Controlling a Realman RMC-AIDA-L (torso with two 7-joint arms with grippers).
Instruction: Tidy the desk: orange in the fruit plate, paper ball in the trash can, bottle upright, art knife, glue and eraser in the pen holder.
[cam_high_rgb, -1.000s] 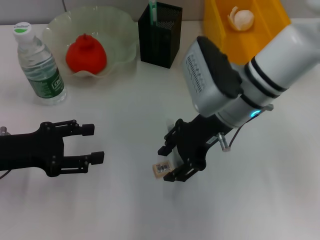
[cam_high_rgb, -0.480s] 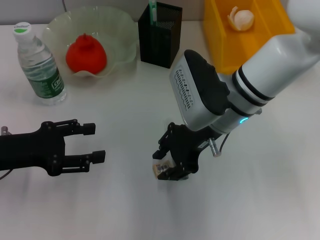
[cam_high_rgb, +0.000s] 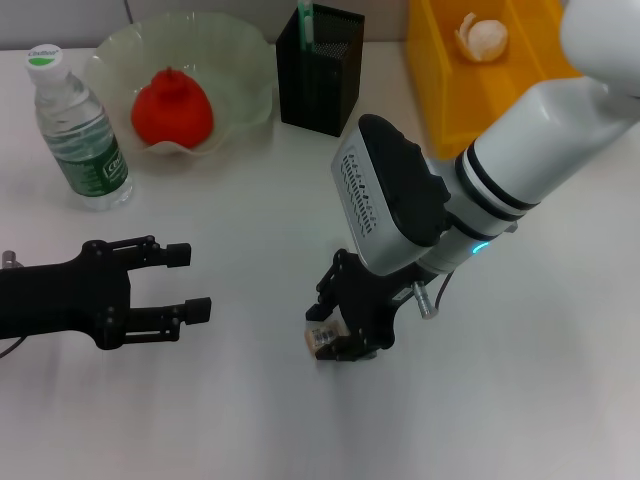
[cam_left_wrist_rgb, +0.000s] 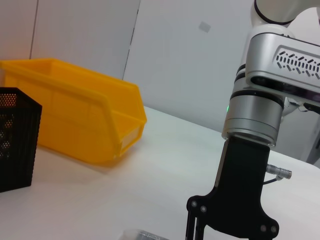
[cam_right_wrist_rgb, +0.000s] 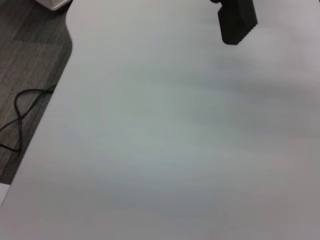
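Right gripper is closing around the eraser on the desk near its middle, getting ready to lift. Much is looking done: the orange is sitting in the fruit plate, the bottle is standing upright, the paper ball is lying in the yellow bin. Only the eraser's trip to the pen holder at the far edge seems left. The left gripper is idling with fingers spread.
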